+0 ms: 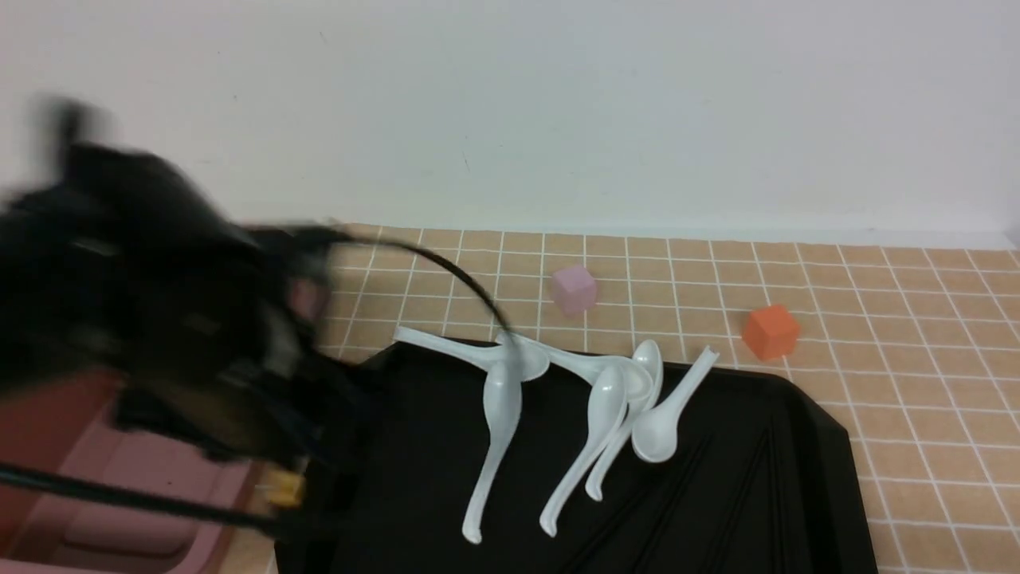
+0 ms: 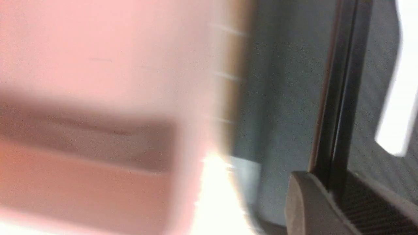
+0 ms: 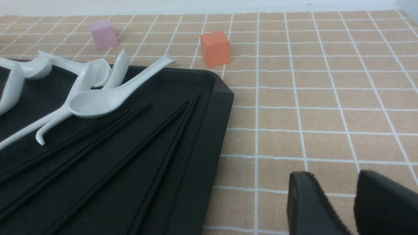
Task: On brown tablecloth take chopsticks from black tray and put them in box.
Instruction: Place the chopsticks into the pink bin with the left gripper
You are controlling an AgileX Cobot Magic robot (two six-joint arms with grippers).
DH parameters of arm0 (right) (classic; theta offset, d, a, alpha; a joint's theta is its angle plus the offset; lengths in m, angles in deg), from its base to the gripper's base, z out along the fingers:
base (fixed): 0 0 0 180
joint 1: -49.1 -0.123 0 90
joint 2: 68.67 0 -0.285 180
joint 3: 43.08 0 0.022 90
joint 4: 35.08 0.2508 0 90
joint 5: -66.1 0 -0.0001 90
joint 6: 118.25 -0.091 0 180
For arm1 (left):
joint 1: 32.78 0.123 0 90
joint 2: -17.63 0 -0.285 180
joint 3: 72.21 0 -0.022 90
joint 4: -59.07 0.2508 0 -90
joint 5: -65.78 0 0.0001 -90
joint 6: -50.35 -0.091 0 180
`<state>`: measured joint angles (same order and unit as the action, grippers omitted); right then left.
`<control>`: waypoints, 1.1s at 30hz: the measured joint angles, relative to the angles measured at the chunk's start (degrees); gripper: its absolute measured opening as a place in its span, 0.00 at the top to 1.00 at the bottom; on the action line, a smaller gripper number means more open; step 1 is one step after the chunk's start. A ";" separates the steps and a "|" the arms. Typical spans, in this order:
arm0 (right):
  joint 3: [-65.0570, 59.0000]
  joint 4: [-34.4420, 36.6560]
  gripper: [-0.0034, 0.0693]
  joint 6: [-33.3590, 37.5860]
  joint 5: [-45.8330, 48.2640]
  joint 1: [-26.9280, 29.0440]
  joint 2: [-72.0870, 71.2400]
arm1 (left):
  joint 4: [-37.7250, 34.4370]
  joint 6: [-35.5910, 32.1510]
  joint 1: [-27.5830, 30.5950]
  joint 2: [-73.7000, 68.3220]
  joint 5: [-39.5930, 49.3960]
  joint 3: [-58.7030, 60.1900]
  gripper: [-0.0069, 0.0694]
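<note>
Over the black tray's left edge, beside the box (image 1: 151, 478), the blurred left claw (image 2: 333, 189) appears clamped on two chopsticks (image 2: 336, 98), not yet released. You have several chopsticks (image 3: 130, 156) left on the tray's right side; the right claw (image 3: 338, 195), narrowly parted and empty, hangs beyond it.

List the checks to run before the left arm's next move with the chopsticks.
1. Left pincer gripping two chopsticks: ok, two black sticks run between its pads.
2. Held chopsticks over the box: not ok, they are still beside it.
3. Black tray free of chopsticks: not ok, several loose chopsticks lie on it.
4. Right pincer empty, off the tray: ok, open above the brown tablecloth.
5. Spoon clear of loose chopsticks: cannot tell, its bowl lies close to one.
</note>
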<state>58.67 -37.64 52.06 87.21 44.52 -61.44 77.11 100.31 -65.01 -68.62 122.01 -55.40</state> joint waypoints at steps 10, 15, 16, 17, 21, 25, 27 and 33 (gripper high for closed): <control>0.00 0.00 0.62 0.00 0.00 0.00 0.00 | -0.99 -13.02 27.11 1.27 1.55 0.10 0.76; 0.00 0.00 0.62 0.00 0.00 0.00 0.00 | -2.08 -19.59 29.41 -4.32 -2.53 0.14 0.76; 0.00 0.00 0.62 0.00 0.00 0.00 0.00 | -2.30 -19.98 29.48 -5.47 -3.10 0.21 0.75; 0.00 0.00 0.62 0.00 0.00 0.00 0.00 | -2.42 -20.36 29.48 -6.35 -3.51 0.28 0.74; 0.00 0.00 0.62 0.00 0.00 0.00 0.00 | -2.54 -23.74 29.52 -10.75 -5.22 0.28 0.62; 0.00 0.00 0.62 0.00 0.00 0.00 0.00 | -3.75 -25.66 29.52 -12.47 -5.17 0.28 0.48; 0.00 0.00 0.62 0.00 0.00 0.00 0.00 | -4.11 -25.87 29.52 -12.37 -4.31 0.28 0.45; 0.00 0.00 0.62 0.00 0.00 0.00 0.00 | -6.44 -26.60 29.52 -6.97 1.43 0.28 0.69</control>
<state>58.67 -37.64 52.06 87.21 44.52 -61.44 70.67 73.72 -35.49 -75.60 123.44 -55.12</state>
